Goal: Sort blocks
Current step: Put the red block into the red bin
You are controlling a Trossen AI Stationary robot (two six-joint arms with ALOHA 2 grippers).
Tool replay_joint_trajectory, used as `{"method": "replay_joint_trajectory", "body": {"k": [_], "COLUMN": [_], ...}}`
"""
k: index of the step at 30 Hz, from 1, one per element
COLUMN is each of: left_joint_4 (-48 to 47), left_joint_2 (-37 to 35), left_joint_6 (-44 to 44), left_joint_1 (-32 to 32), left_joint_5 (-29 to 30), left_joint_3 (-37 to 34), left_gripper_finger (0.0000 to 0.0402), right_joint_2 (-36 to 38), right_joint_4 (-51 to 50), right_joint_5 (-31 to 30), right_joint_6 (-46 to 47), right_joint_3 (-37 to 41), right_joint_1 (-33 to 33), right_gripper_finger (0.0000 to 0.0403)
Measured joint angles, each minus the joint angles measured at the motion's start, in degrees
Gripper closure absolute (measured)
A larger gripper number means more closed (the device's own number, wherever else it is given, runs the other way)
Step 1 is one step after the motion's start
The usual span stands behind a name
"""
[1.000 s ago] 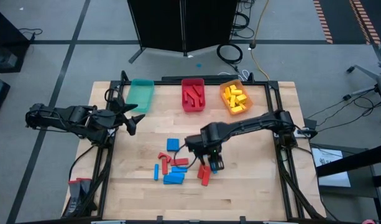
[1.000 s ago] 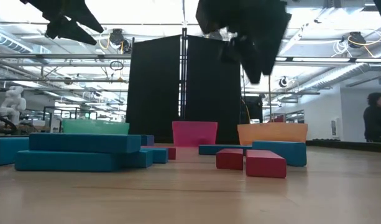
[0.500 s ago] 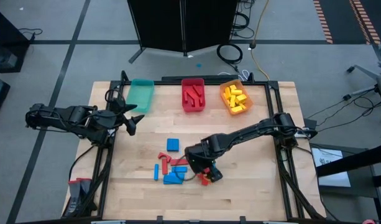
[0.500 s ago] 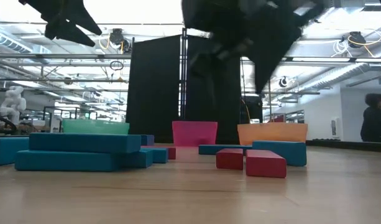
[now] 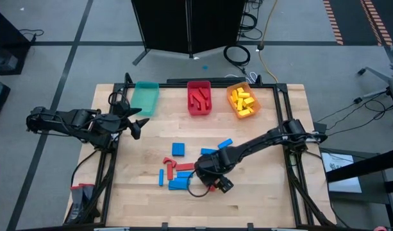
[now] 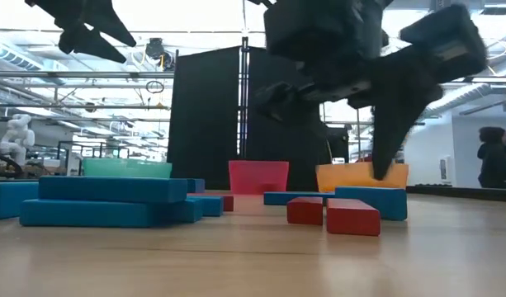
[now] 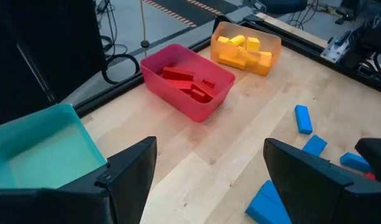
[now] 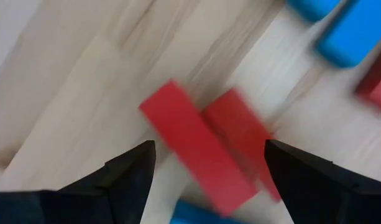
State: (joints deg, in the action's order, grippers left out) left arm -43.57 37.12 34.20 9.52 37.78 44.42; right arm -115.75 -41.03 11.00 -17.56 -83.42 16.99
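High view first: the right gripper [image 5: 217, 181] is down low over the loose pile of blocks [image 5: 180, 168] near the middle of the table [image 5: 260, 205], right at the pile's right-hand end. Its fingers are spread apart and nothing is clamped between them. From the right wrist view you can see two red blocks [image 8: 209, 146] lying side by side on the wood just ahead of the open fingers [image 8: 125, 171], touching each other, with some blue ones past them.

The left gripper [image 5: 137, 126] hangs off at the table's left edge, just below the teal bin [image 5: 145, 97], fingers also wide apart and holding nothing.

Rest of the loose stuff is mostly blue: a square-ish blue block [image 5: 177, 149] sits a bit above the pile, and a tilted blue bar [image 5: 225, 144] lies off to the right of it, apart from the others. A few red bars are mixed into the pile.

Along the far edge, the red bin [image 5: 199, 97] already has red blocks in it and the orange bin [image 5: 243, 99] has yellow ones. Teal bin looks bare inside from the left wrist view.

Low view also catches a person [image 6: 492, 157] standing way back in the room on the right.
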Motion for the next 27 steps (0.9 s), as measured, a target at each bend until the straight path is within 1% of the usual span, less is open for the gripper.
{"method": "replay_joint_trajectory", "body": {"k": [7,12,16,18,19,22,24,27], "left_joint_4": [-0.03,-0.07,-0.29,-0.39,-0.42,-0.47,-0.47,-0.49], "left_joint_2": [0.01,0.07,0.07,0.07,0.07,0.07,0.07,0.07], "left_joint_6": [0.06,0.08,0.05,0.04,0.06,0.06,0.04,0.04], "left_joint_1": [0.0,-0.02,0.0,-0.02,0.0,0.0,0.0,-0.01], "left_joint_5": [0.0,0.0,0.0,0.0,0.0,0.0,0.0,0.0], "left_joint_3": [0.0,0.0,0.0,0.0,0.0,0.0,0.0,0.0], "left_gripper_finger": [0.01,0.01,0.01,0.01,0.01,0.01,0.01,0.01], "right_joint_2": [-1.95,-2.47,-2.68,-2.68,-2.68,-2.7,-2.7,-2.7], "right_joint_4": [-0.05,1.06,4.85,6.88,7.29,6.07,4.85,4.31], "right_joint_5": [0.63,0.51,-5.05,-7.68,-7.94,-6.61,-4.02,-2.62], "right_joint_6": [2.36,0.62,-1.56,-0.97,0.18,3.21,3.15,1.58], "right_joint_3": [-0.1,-0.15,-0.11,-0.09,-0.09,-0.09,-0.09,-0.44], "right_joint_1": [0.33,0.76,-0.46,-2.14,-2.94,-4.55,-4.83,-3.95], "right_gripper_finger": [0.0105,0.0106,0.0106,0.0105,0.0105,0.0105,0.0105,0.0105]}}
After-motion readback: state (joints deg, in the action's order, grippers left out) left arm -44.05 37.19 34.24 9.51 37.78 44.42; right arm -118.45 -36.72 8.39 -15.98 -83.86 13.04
